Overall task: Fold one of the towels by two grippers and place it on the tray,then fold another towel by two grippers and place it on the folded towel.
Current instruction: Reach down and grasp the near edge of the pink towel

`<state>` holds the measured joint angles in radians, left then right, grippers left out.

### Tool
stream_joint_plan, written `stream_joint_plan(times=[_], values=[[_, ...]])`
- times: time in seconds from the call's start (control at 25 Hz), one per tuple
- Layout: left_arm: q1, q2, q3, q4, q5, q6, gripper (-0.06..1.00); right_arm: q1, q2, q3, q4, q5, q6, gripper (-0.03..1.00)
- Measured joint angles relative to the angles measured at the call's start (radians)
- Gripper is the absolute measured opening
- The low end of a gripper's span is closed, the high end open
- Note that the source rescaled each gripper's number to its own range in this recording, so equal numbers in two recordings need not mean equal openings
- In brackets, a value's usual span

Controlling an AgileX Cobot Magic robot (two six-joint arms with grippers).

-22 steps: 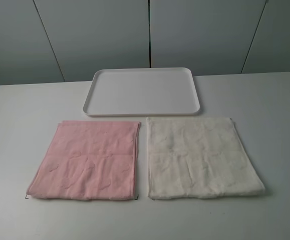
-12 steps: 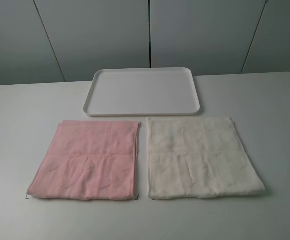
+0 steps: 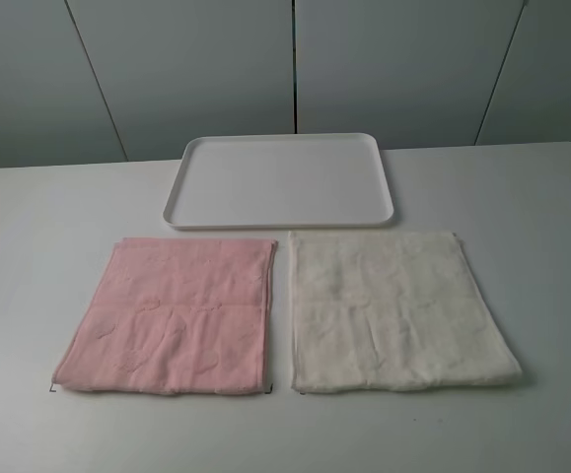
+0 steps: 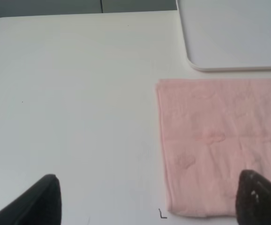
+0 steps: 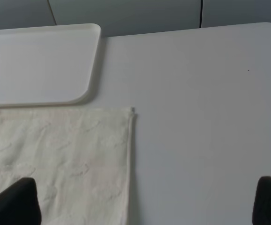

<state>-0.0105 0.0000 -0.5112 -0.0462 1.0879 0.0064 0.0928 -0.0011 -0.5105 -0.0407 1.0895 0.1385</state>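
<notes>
Pink towel (image 3: 172, 315), cream towel (image 3: 393, 310): likely soft, light, limp | hold: pinch two corners of one edge | left gripper (image 4: 149, 180), right gripper (image 5: 144, 183): both spread, empty

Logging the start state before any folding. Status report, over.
Left gripper open, right gripper open, holding nothing. Pink towel and white towel flat on table, side by side. Tray bare, nothing in the way.
</notes>
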Motion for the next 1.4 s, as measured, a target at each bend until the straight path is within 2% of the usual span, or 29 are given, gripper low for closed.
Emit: stream_joint_plan(times=[0.68, 0.88, 1.4], values=[[0.0, 0.0, 0.0, 0.0, 0.0, 0.0, 0.96, 0.0, 0.0, 0.0, 0.0, 0.0, -0.004, 0.98], [0.0, 0.0, 0.0, 0.0, 0.0, 0.0, 0.96, 0.0, 0.0, 0.0, -0.05, 0.0, -0.018, 0.98], [0.0, 0.0, 0.0, 0.0, 0.0, 0.0, 0.96, 0.0, 0.0, 0.0, -0.048, 0.0, -0.021, 0.98]])
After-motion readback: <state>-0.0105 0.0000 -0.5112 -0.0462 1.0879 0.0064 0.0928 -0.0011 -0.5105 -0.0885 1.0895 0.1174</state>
